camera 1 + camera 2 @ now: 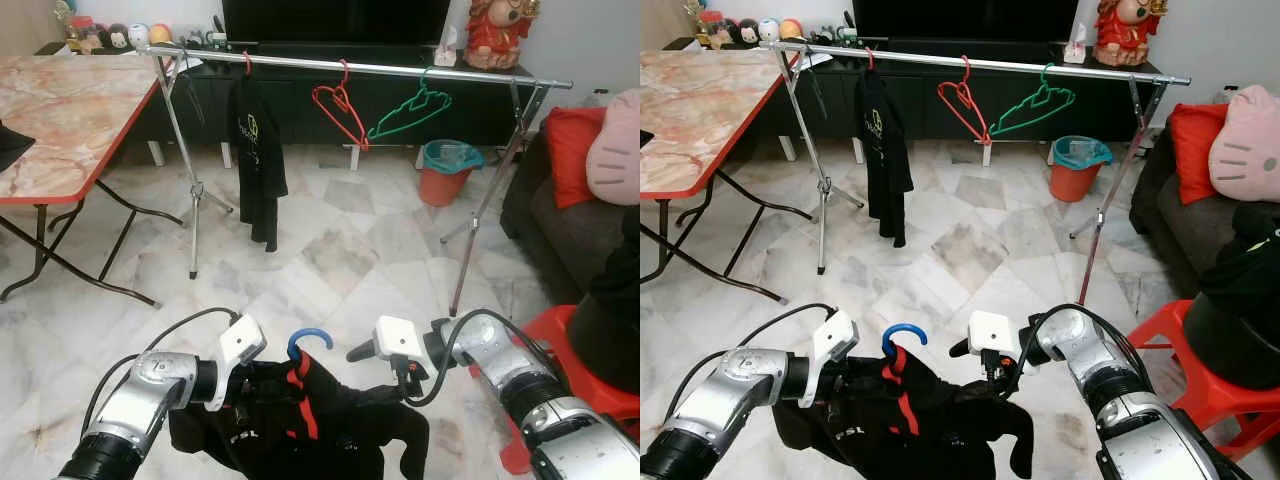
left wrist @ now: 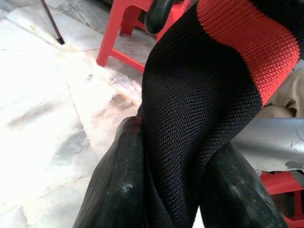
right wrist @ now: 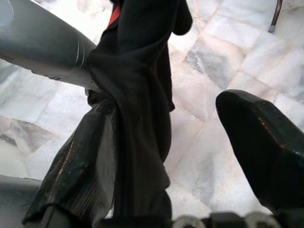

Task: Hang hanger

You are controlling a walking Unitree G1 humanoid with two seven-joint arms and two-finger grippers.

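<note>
Knitted black-and-red garment (image 1: 300,420) on curved blue hanger hook (image 1: 309,341)

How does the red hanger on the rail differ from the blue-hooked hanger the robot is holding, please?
The red hanger hangs bare on the rail; the blue-hooked hanger carries a black and red garment. The red hanger is up on the rack, the blue-hooked one low between both arms. Both have curved hooks.

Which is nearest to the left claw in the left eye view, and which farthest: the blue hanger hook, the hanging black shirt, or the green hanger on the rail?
1. Blue hanger hook: just to the right of the left claw, atop the held garment.
2. Hanging black shirt: ahead, on the rail's left part.
3. Green hanger: farthest, ahead and to the right on the rail.
</note>
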